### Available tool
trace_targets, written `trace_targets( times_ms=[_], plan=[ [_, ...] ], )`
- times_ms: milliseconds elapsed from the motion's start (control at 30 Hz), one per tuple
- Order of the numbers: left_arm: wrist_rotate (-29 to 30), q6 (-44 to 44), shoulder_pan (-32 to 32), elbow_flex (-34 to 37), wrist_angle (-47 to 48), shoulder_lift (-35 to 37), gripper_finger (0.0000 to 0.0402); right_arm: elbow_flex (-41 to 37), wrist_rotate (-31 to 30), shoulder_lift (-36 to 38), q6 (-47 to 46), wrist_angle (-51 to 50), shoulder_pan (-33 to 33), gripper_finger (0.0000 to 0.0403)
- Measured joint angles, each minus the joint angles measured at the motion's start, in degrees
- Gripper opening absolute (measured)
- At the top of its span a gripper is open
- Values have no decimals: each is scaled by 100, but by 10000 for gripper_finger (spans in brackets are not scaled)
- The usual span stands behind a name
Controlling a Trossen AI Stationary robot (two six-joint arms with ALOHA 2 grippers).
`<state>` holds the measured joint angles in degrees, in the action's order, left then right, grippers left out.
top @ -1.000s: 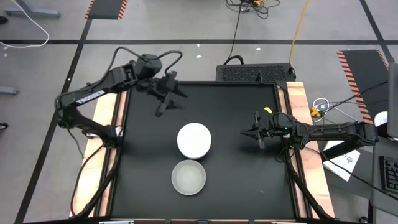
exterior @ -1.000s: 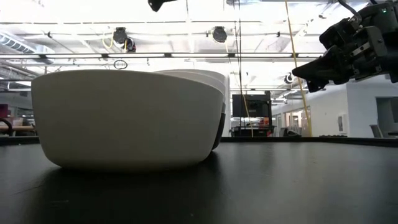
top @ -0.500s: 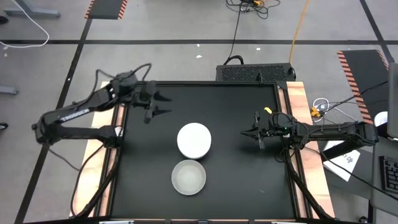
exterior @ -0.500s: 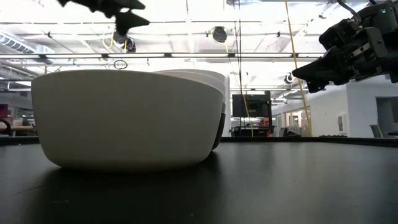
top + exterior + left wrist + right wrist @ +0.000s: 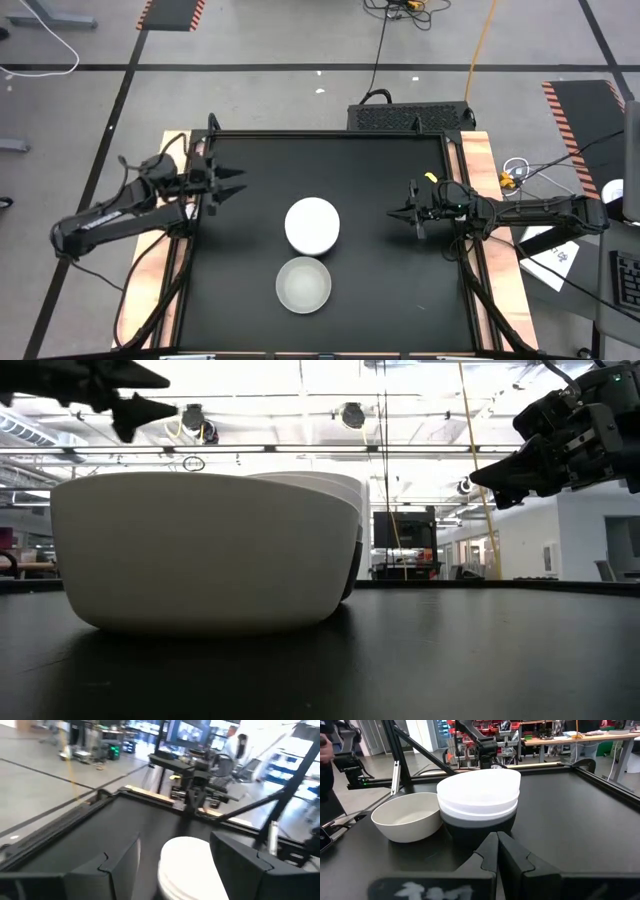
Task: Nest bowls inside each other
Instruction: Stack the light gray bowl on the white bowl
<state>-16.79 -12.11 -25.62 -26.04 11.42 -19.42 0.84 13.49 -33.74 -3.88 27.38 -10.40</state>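
Note:
A stack of nested bowls [image 5: 312,225] with a white one on top stands on its base at the middle of the black table; in the right wrist view the stack [image 5: 480,800] shows white bowls over dark ones. A single pale grey bowl [image 5: 303,284] stands just nearer, beside the stack [image 5: 345,495], and fills the low view [image 5: 205,550]. My left gripper [image 5: 243,181] hangs open near the table's left edge, pointing at the stack [image 5: 187,865]. My right gripper [image 5: 395,212] is shut, held above the table to the right of the stack, empty.
The black table top [image 5: 380,290] is bounded by a raised rim [image 5: 330,133] with wooden side strips [image 5: 478,160]. The right arm [image 5: 200,795] shows across the table in the left wrist view. Cables and a black box [image 5: 410,115] lie beyond the far edge.
My left gripper has drawn back from over the table's far left part toward the left edge, coming nearer and lower, and has turned so its fingers point level toward the stack. It stays open and empty. The bowls and my right arm have kept still.

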Motion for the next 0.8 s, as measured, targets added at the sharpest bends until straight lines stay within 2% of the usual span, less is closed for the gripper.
trace_targets(
  times_ms=[267,433,633,800],
  plan=[
    [857,80,-1,306,850,987,239,0,-1,0,-15,0,1,0],
    [931,125,2,509,980,1274,239,0,-1,0,-15,0,0,0],
    [875,263,103,1090,268,1549,239,0,-1,0,-15,0,0,0],
    [214,339,241,1651,-801,1764,239,0,-1,2,-5,23,-1,0]
  ],
)
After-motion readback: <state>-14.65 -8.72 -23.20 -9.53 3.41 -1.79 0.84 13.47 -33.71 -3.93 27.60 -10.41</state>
